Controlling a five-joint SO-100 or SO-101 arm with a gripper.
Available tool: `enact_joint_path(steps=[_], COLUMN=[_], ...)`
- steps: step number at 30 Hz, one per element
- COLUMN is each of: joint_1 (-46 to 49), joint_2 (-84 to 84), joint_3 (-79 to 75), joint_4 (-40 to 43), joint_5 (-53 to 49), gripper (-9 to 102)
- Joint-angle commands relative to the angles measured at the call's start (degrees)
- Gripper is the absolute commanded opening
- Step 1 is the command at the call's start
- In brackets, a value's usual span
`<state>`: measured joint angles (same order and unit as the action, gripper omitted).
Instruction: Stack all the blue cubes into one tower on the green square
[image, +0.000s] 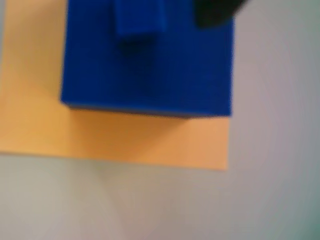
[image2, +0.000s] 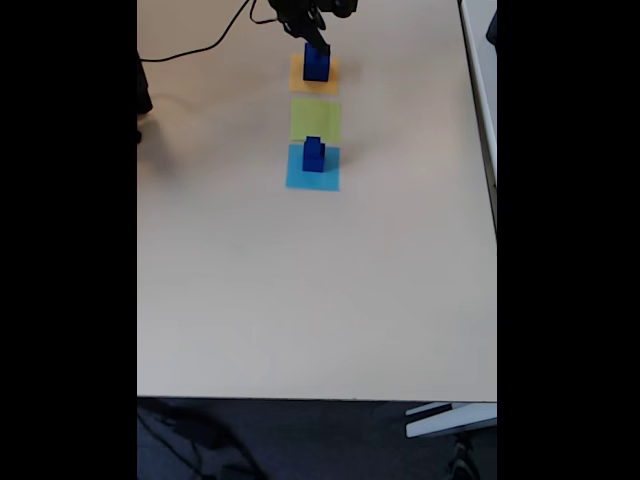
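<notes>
Pincer (image2: 316, 40) sits at the far edge of the surface (image2: 300, 290), directly over the big dark navy-blue solid cube (image2: 317, 64) on the flat orange-yellow paper square (image2: 299, 72). Too small and dark in the fixed view to say whether the part-shut jaws are clamped on it; cannot tell.

Wrist view: large cube (image: 150, 75) fills the upper middle, orange-yellow square (image: 125, 140) showing under its near and left sides. A smaller blue block shape (image: 140, 17) and a dark blurred part (image: 215, 12) at the top edge, the dark one likely a pincer part; blurred, unsure.

Key relation: cube is just below the pincer, and the next move is to open the jaws. Flat lime-green paper square (image2: 315, 118) lies bare, next square toward the near edge, between the orange-yellow one and the flat light-blue paper square (image2: 312, 172).

Fixed view alone gives layout: three squares in a line, one smaller navy cube on the light-blue square. Wrist view gives the cube's sit on the paper, skewed toward one corner.
</notes>
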<state>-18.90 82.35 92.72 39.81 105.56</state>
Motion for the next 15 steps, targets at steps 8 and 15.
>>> enact_joint_path(steps=[8,15], joint_1=[-1.32,-0.7], joint_2=[-0.97,-1.85], joint_3=[-1.14,-1.41], joint_4=[-0.35,-0.35], joint_5=[1.23,0.18], gripper=[23,24])
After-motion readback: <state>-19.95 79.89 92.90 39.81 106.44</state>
